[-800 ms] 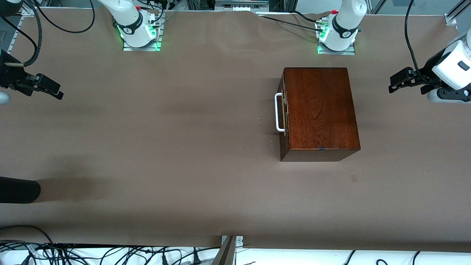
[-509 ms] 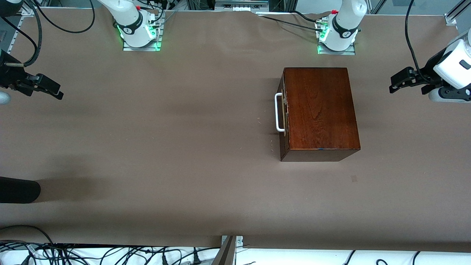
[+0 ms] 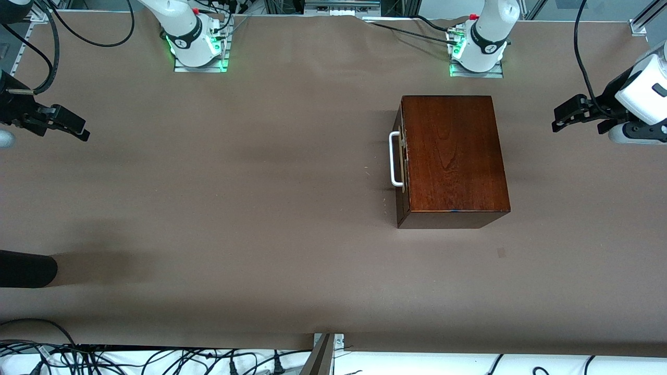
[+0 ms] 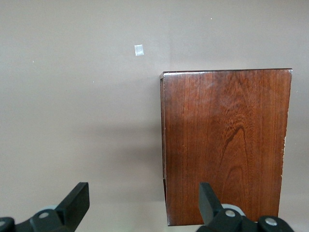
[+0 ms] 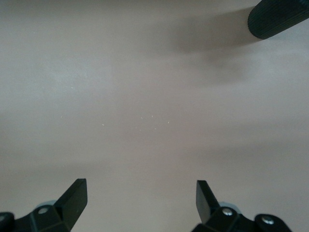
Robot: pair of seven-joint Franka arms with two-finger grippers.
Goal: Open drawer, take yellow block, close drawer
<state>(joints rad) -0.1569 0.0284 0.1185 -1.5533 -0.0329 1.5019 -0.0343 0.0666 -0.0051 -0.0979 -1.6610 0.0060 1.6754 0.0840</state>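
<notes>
The dark mahogany box (image 3: 454,154) stands on the table near the left arm's base. Its drawer (image 3: 400,161) is pushed in, with the white bar handle (image 3: 394,159) facing the right arm's end of the table. The yellow block is hidden. My left gripper (image 3: 576,121) hangs open over the table's left-arm end, apart from the box. The left wrist view shows that gripper (image 4: 143,193) with the box's top (image 4: 224,145) partly under one finger. My right gripper (image 3: 61,129) hangs open over the right-arm end, and in its wrist view the gripper (image 5: 140,186) has only bare table beneath it.
A black cylindrical object (image 3: 26,268) pokes in at the table's right-arm end, nearer the front camera; it also shows in the right wrist view (image 5: 280,19). A small tape mark (image 3: 501,252) lies on the brown table cover (image 3: 260,208) near the box. Cables run along the front edge.
The left arm's hand has drifted very slightly. The box, the drawer and the right arm have not moved.
</notes>
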